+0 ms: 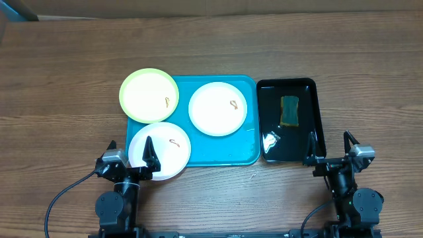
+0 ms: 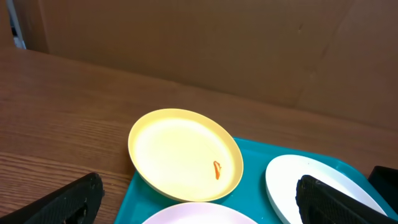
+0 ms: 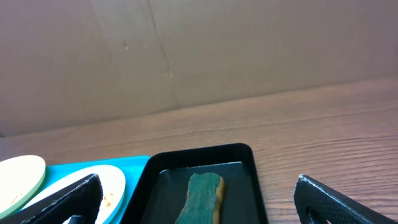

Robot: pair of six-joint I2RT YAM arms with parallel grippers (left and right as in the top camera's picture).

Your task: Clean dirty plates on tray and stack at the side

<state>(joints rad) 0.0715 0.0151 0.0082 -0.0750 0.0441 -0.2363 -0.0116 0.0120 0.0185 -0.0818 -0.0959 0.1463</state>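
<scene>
Wooden tabletop (image 1: 66, 59) is shared by the tray (image 1: 221, 151) of plates (image 1: 215, 112) and a black tray (image 1: 299, 144). The sponge (image 1: 289, 110) is laid near-to-far beyond the right gripper (image 1: 328, 144); it and the left gripper (image 1: 131, 147) are held spread, empty.

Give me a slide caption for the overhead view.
Yellow-green plate and two white plates, each smeared, on a turquoise tray; sponge in black tray alongside.

Setting: robotics test bench, lab-style. Wood-grain table (image 1: 66, 66); left arm (image 1: 119, 198) and right arm (image 1: 353, 195) mounted at its near edge, black cable (image 1: 51, 208) trailing behind the jaws. Plain cardboard wall (image 2: 217, 43) stands ahead of both jaws. Staged props: turquoise tray (image 1: 244, 155), black tray (image 1: 271, 106).
</scene>
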